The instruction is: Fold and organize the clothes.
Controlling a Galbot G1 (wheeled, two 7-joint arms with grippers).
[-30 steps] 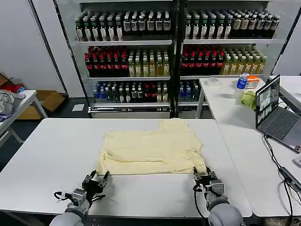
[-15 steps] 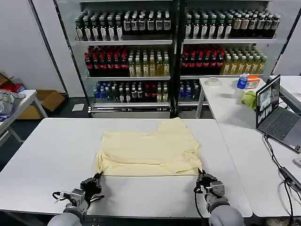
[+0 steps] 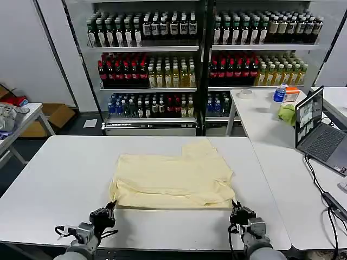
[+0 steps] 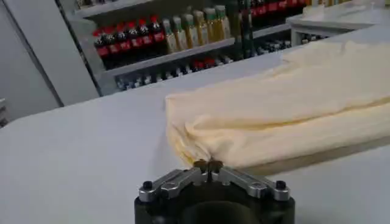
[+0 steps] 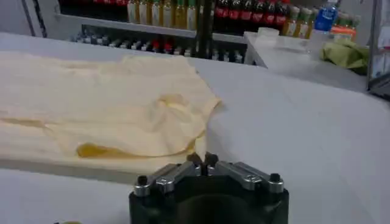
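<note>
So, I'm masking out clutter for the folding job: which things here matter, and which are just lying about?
Part of the job:
- cream T-shirt, lying part-folded on the white table
- left gripper, shut on its near left corner
- right gripper, shut on its near right corner

Just lying about:
- laptop
- yellow-green cloth
- blue-capped bottle
- drink shelves

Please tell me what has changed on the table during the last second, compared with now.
Both claws drew back toward the robot's body along the near table edge: the left claw and the right claw, each shut at a near corner of the T-shirt. The shirt's near edge came along with them, so the near corners now lie closer to the robot. The far part of the shirt, the laptop and the shelves stayed as they were.
</note>
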